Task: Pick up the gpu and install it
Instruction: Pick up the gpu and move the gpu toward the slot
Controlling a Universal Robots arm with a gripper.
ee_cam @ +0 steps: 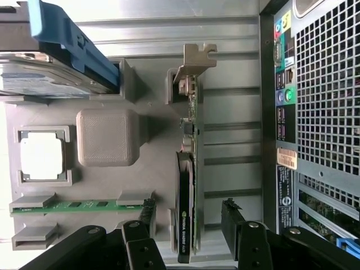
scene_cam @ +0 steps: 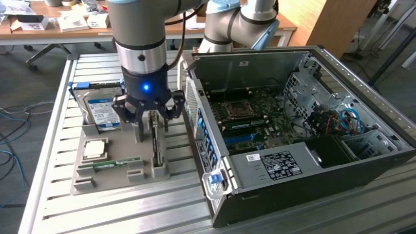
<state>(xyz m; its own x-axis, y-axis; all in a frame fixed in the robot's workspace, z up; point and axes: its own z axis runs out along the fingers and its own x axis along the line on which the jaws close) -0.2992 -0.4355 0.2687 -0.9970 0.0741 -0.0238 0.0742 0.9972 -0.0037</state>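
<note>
Straddling the upright gpu (ee_cam: 185, 191), claw (scene_cam: 151, 127) wide open, not touching

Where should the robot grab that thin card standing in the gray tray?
Pinch the gpu by its two flat faces along the top edge, coming down from above. It stands on edge in a slot of the gray tray, so its faces are upright. The open tool hangs astride it.

Legible marking: the edge of the gpu (ee_cam: 185, 225) carries a green logo and white lettering, "NVIDIA QUADRO"; the trailing characters are unreadable. The hard drive (scene_cam: 103, 112) bears a blue-and-white label, the power supply (scene_cam: 279, 165) a black-and-white rating label, and the computer case (ee_cam: 326, 84) rear an orange sticker. Print on all three is illegible.
</note>
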